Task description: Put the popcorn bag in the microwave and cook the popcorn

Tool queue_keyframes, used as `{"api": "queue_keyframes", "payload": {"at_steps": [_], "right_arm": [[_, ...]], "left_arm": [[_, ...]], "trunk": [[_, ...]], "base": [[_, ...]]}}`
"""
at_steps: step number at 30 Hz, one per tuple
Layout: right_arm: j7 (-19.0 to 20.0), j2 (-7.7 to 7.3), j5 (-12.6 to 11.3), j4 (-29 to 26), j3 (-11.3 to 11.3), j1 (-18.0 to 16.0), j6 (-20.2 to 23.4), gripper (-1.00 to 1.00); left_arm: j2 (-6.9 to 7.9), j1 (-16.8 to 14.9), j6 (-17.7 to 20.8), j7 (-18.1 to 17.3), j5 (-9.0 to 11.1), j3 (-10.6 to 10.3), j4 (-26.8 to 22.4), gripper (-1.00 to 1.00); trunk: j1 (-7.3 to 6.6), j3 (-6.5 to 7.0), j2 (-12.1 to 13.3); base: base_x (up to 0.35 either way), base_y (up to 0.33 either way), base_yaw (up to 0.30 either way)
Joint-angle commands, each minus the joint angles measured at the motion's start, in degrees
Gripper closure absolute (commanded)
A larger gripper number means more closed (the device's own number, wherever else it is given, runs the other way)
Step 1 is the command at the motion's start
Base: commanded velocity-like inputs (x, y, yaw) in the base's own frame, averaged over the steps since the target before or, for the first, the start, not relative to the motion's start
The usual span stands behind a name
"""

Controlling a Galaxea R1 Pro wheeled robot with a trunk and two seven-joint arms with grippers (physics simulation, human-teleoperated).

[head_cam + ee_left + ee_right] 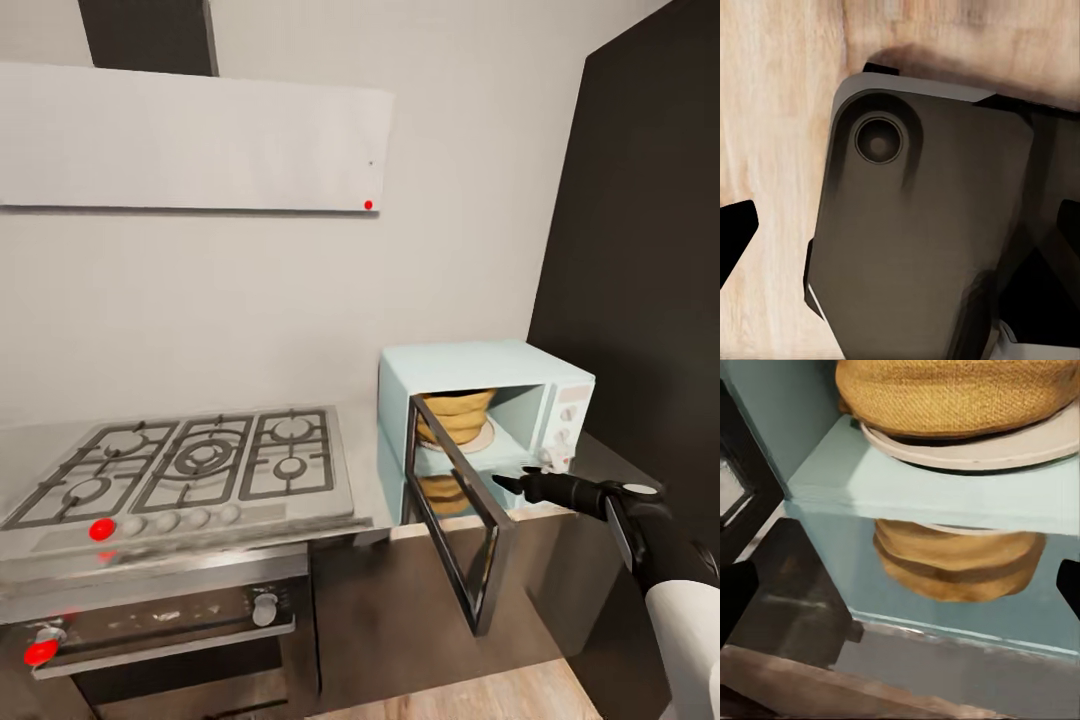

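Inside, popcorn bag (952, 394) rests on microwave (480, 365) turntable (1020, 446).

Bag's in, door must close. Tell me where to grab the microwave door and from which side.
Take the door's free outer edge, farthest from its hinge, which now swings out toward the robot. The right gripper hovers beside it, but come from the left and push it toward the microwave.

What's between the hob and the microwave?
Head view: a bare strip of countertop separates the hob from the microwave; its open door swings out lower down.
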Motion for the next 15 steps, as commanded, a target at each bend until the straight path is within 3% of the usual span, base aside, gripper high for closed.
{"api": "queue_keyframes", "payload": {"at_steps": [1, 10, 15], "right_arm": [[0.3, 0.04, 0.3, -0.1, -0.2, -0.1, 0.4, -1.00], [0.2, 0.04, 0.3, 0.0, -0.3, -0.1, 0.4, -1.00], [-1.0, 0.13, 0.3, 0.0, -0.3, -0.1, 0.4, -1.00]], "left_arm": [[0.00, 0.0, -0.2, 0.0, 0.3, 0.1, 0.0, -1.00], [-0.01, 0.0, -0.2, 0.0, 0.3, 0.1, 0.0, -1.00], [-0.07, 0.0, -0.2, 0.0, 0.3, 0.2, 0.0, -1.00]], "trunk": [[-0.03, -0.07, -0.1], [-0.03, -0.07, -0.1], [-0.03, -0.07, -0.1]], "base": [[-0.238, 0.000, 0.000], [-0.040, -0.006, 0.000], [-0.275, -0.141, 0.000]]}}
